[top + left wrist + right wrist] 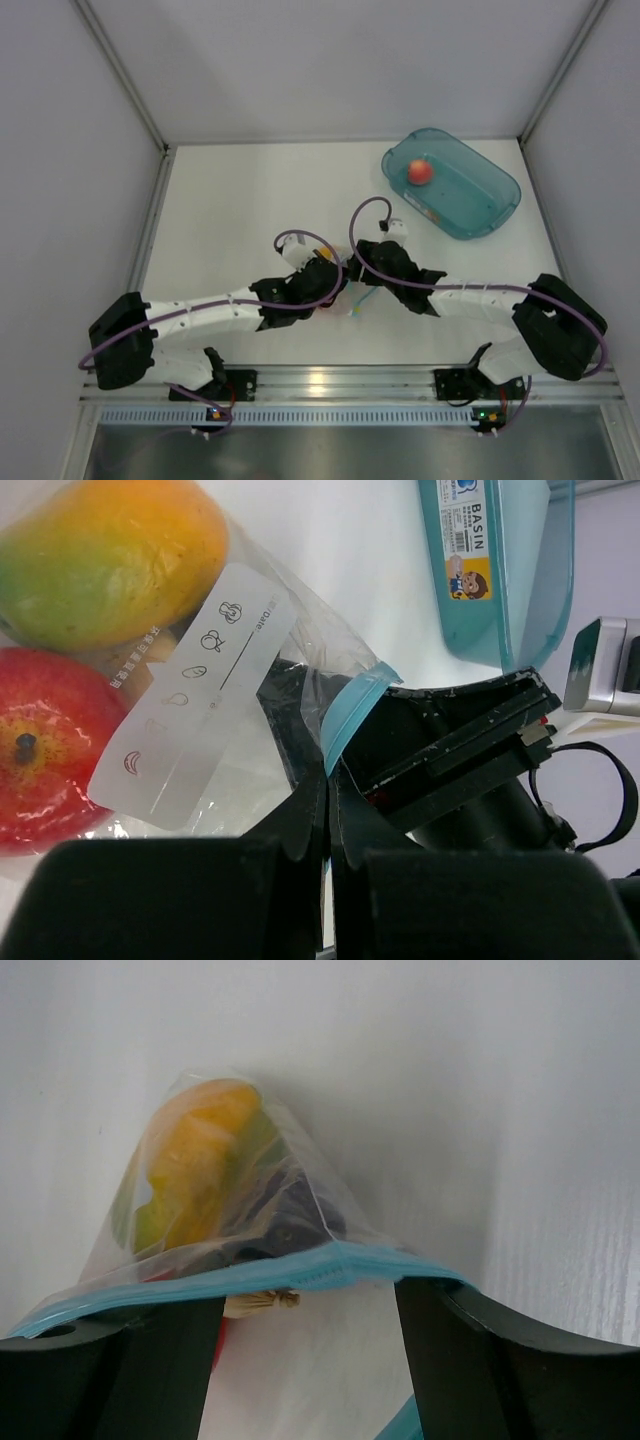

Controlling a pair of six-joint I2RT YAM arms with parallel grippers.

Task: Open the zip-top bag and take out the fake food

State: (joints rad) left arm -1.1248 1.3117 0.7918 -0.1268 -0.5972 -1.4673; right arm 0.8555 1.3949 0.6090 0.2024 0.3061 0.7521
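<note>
Left jaws pinching zip-top bag [300, 630], red fruit [420, 172] in tub [475, 200] overhead only

Bag [357, 303] at the near middle of the table [250, 200], tub [485, 208] at its far right.
Left gripper [328, 780] on the bag's left, right gripper [310, 1305] on its right, both touching the zip [350, 715]. Inside the bag: mango [110, 560] and tomato [50, 750] side by side, touching, at the end away from the zip, with the label [190, 700] between them and it. In the tub, well apart from the bag: one ball [420, 172], near the far-left end.
</note>
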